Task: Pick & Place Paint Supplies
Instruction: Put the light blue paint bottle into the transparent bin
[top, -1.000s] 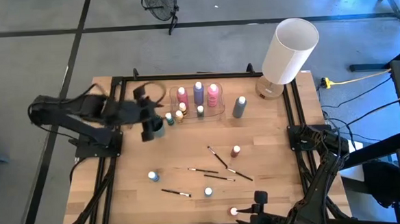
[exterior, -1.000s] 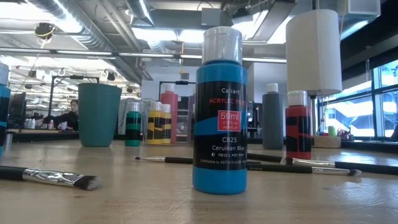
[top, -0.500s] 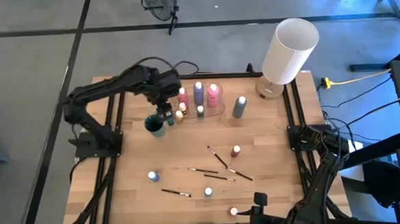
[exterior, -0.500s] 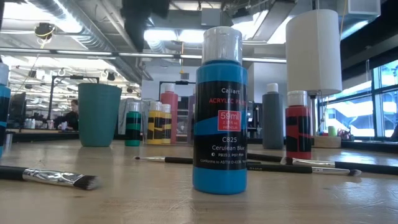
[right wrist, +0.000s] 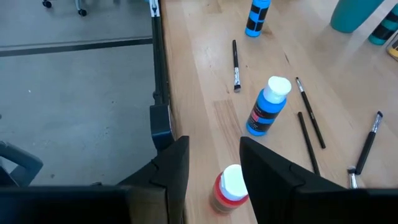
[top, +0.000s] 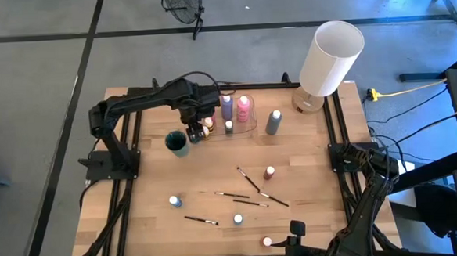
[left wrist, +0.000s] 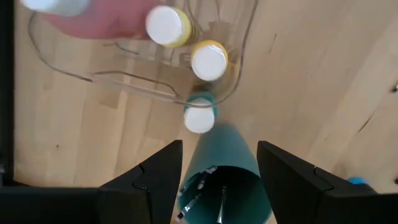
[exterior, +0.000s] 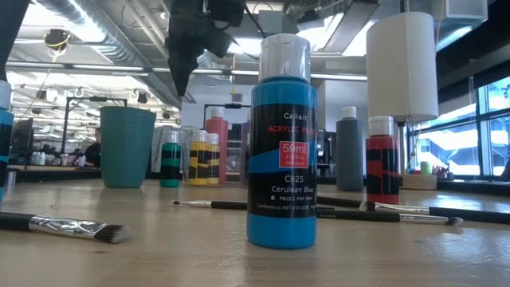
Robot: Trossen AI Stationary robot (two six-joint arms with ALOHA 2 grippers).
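Left gripper upper-left of centre, above teal plastic cup, jaws spread, empty. Right gripper bottom edge, jaws spread.

We saw pink bottles, purple bottle, small yellow bottles upright in clear tray; grey bottle upright just beside tray. Blue bottles, red bottles stood scattered among paintbrushes lying flat on surface.
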